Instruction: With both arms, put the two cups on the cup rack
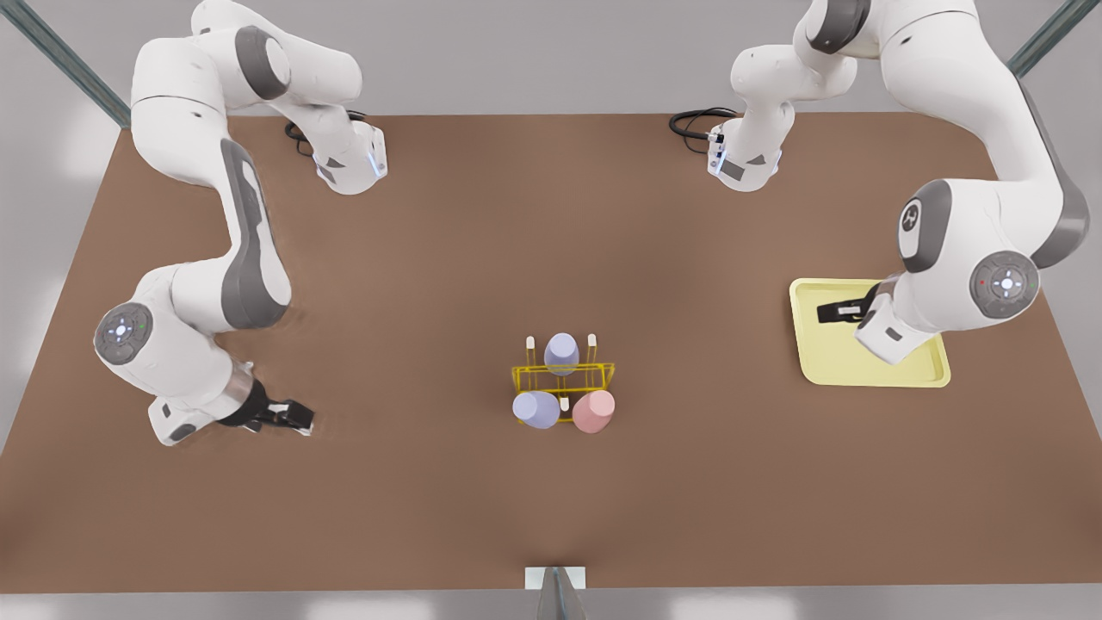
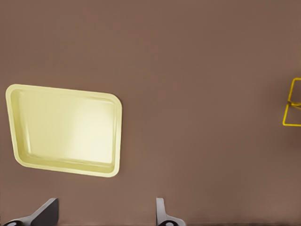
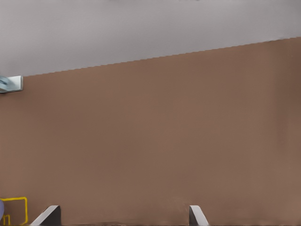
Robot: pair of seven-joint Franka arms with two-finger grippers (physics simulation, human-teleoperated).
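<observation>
Three tumblers sit on bright-yellow wire cup rack, centre of front view: lavender-blue cup and salmon pink cup on near pegs, second lavender tumbler behind.

I read task as done or nearly so.

Left gripper, at front view's right, hovers over pale-yellow rimmed tray, fingers spread, empty.

Right gripper, lower left, near brown table, fingers apart, empty.

Risk, my judgement: careless retreat sweep toward centre nudges rack, tips cups off pegs.
</observation>
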